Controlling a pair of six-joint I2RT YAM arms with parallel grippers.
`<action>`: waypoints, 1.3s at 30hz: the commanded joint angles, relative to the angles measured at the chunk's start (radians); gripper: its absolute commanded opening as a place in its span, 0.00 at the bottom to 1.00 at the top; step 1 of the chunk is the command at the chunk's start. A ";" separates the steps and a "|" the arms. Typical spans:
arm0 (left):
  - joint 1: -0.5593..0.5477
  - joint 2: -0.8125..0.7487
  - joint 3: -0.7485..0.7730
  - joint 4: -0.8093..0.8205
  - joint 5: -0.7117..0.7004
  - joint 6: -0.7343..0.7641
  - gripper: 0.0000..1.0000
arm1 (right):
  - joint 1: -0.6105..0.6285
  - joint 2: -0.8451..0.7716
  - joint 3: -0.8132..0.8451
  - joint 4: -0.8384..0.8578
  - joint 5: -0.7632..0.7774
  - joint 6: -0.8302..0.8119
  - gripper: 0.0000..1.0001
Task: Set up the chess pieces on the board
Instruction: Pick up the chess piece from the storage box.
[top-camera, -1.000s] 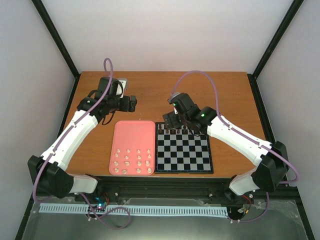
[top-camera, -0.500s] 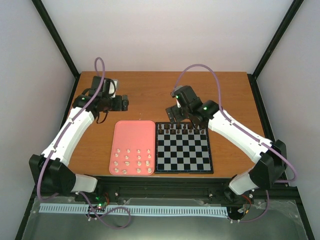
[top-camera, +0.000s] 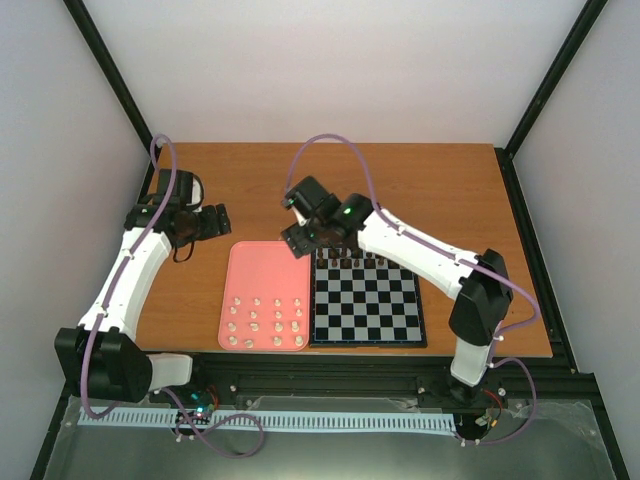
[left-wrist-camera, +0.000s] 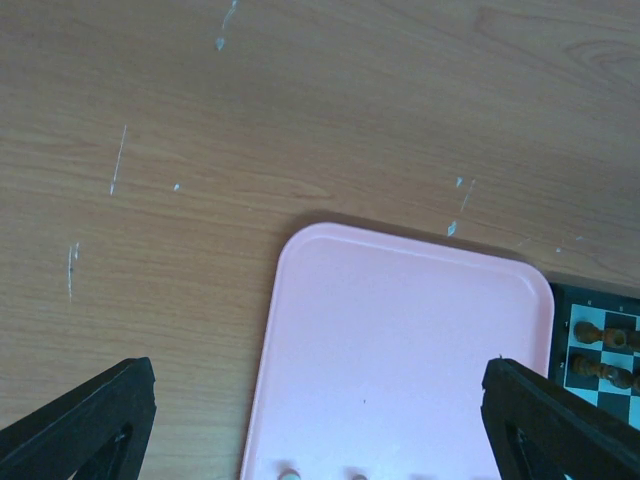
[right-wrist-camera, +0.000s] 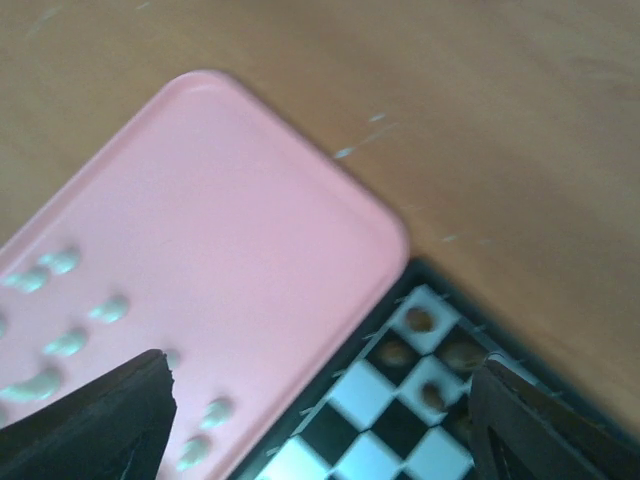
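Observation:
Several tiny cream-white chess pieces (top-camera: 265, 323) stand in rows on the near half of the pink tray (top-camera: 266, 265); some show blurred in the right wrist view (right-wrist-camera: 62, 343). The chessboard (top-camera: 367, 306) lies right of the tray, with dark pieces (top-camera: 362, 261) along its far rows. My right gripper (top-camera: 297, 240) is open and empty above the tray's far right corner, by the board's far left corner (right-wrist-camera: 425, 345). My left gripper (top-camera: 213, 222) is open and empty over bare table left of the tray's far left corner (left-wrist-camera: 300, 250).
The pink tray (left-wrist-camera: 410, 350) and the board sit side by side near the front of the brown wooden table (top-camera: 420, 180). Black frame posts stand at the table's far corners. Dark pieces show at the board's corner in the left wrist view (left-wrist-camera: 600, 350).
My right gripper has swung left from above the board's far edge to the tray's far right corner. My left gripper has drawn back left, away from the tray.

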 joint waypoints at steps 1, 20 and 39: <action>0.005 -0.037 -0.034 -0.028 -0.002 -0.040 1.00 | 0.099 0.000 0.017 -0.077 -0.091 0.068 0.76; 0.005 -0.020 -0.079 -0.014 0.082 -0.033 1.00 | 0.176 0.166 -0.115 -0.018 -0.185 0.174 0.32; 0.006 -0.001 -0.084 -0.007 0.092 -0.028 1.00 | 0.121 0.279 -0.074 -0.048 -0.224 0.173 0.32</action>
